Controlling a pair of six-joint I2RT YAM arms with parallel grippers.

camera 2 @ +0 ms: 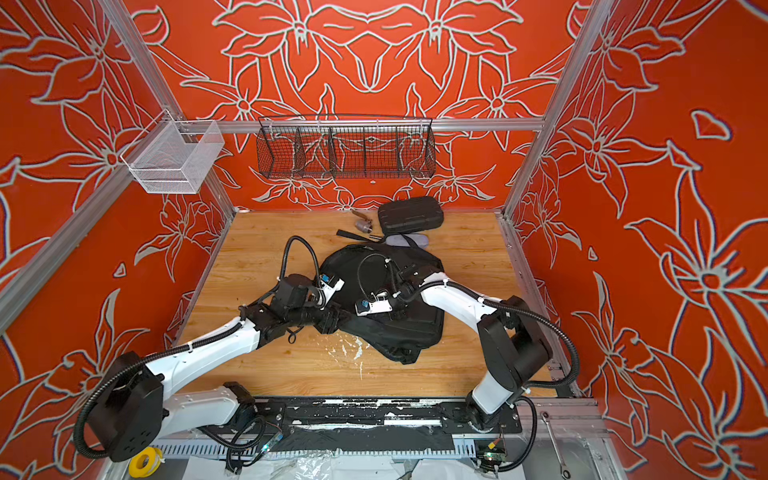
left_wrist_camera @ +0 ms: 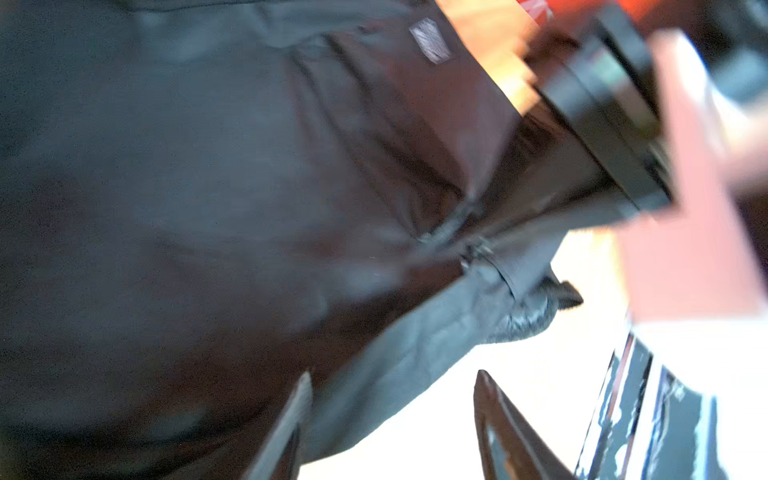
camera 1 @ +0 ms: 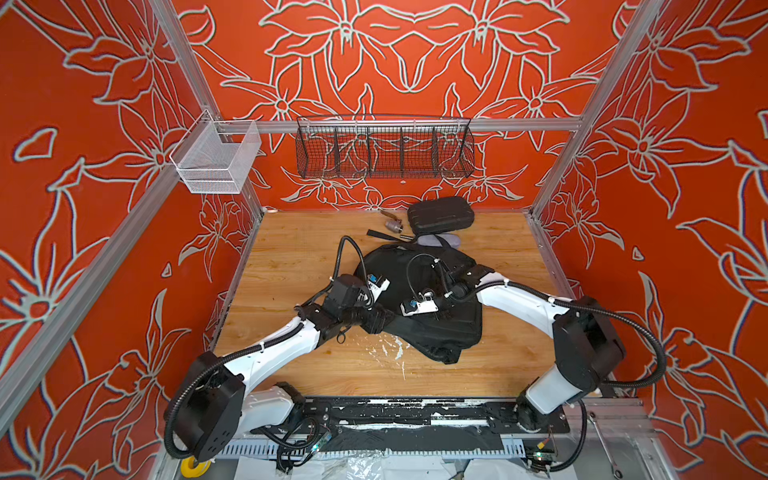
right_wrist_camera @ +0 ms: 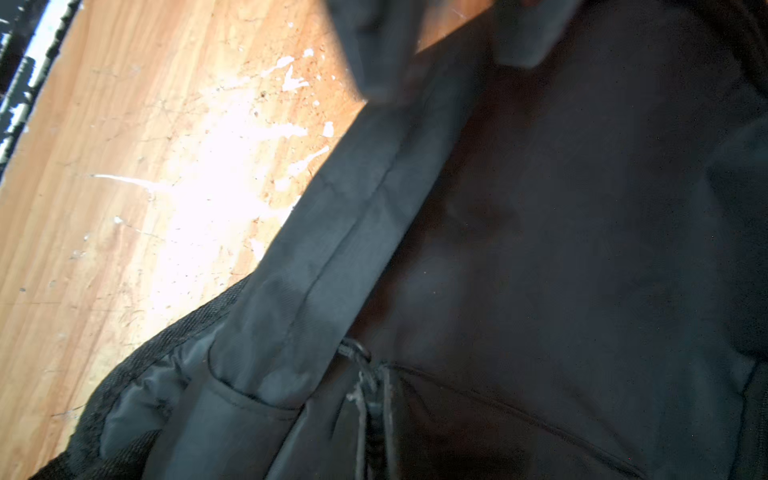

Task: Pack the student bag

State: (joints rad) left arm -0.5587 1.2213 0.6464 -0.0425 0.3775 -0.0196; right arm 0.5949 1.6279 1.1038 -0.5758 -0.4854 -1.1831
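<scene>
Black student bag on counter, right claw open over its front, left claw spread at its edge; best pinch fabric squarely beside zipper pull.

Black ribbed case at far table edge; black wire basket, white mesh basket on rail.
</scene>
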